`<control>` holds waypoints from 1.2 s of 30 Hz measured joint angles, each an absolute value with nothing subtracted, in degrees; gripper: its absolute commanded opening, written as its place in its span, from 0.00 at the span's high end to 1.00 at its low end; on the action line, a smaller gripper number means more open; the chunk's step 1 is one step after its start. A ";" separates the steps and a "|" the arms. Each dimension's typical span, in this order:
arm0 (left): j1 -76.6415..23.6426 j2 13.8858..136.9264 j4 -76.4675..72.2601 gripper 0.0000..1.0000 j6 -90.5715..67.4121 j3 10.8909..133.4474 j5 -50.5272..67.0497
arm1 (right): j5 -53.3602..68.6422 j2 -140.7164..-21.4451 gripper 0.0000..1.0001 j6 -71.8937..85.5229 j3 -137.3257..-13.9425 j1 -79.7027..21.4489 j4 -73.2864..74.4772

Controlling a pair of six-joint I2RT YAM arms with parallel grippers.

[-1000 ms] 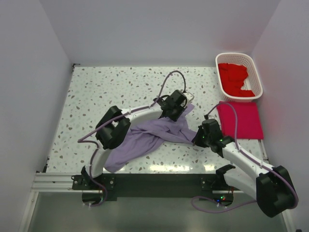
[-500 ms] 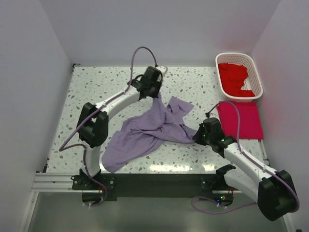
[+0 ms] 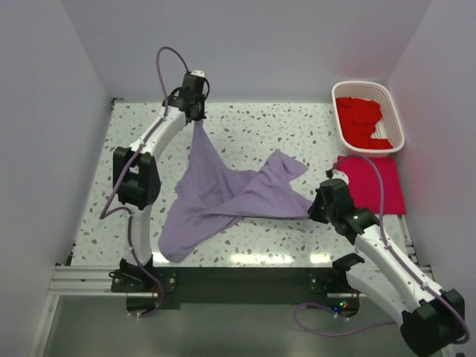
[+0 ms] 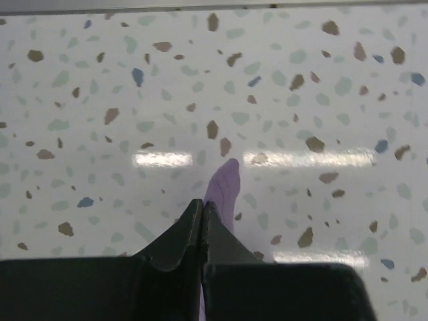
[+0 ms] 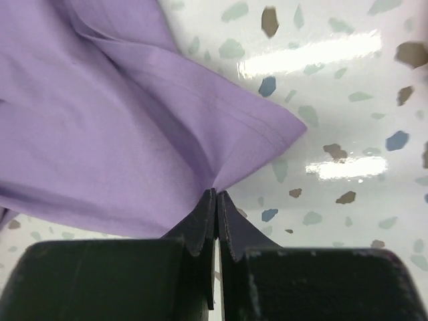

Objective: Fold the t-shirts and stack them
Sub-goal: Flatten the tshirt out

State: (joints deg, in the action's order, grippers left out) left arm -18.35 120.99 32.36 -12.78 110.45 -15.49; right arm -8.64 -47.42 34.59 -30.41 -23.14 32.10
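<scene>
the purple t-shirt (image 3: pixel 223 193) is stretched across the middle of the speckled table (image 3: pixel 134 149), one corner held up at the far left by the left gripper (image 3: pixel 195 117), its fingers pressed together on the cloth. the right gripper (image 3: pixel 315 211) pinches another corner low at the near right, beside a folded red shirt (image 3: pixel 379 186).

T-shirt (image 3: pixel 223 197) lies centre, basket (image 3: pixel 362 84) far right, folded shirt (image 3: pixel 383 190) just before it.

Speckled table (image 3: pixel 253 130) — purple t-shirt (image 3: pixel 216 197), folded red t-shirt (image 3: pixel 379 186), white basket (image 3: pixel 361 83)
</scene>
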 measured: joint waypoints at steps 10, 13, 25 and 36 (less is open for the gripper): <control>1.13 125.95 34.33 0.90 -20.51 122.87 -26.41 | -20.27 -38.61 1.00 36.14 -46.68 -23.14 48.12; 2.98 125.32 33.78 0.85 -21.17 119.77 -27.68 | -23.11 -37.52 0.93 36.16 -48.47 -23.14 51.90; -0.71 123.17 30.65 0.21 -21.23 115.57 -18.81 | -17.50 -42.39 0.37 33.41 -48.60 -23.09 51.20; -14.28 88.71 28.69 0.21 -24.64 74.83 -11.42 | -3.90 -76.18 0.39 22.98 -54.13 -23.14 30.15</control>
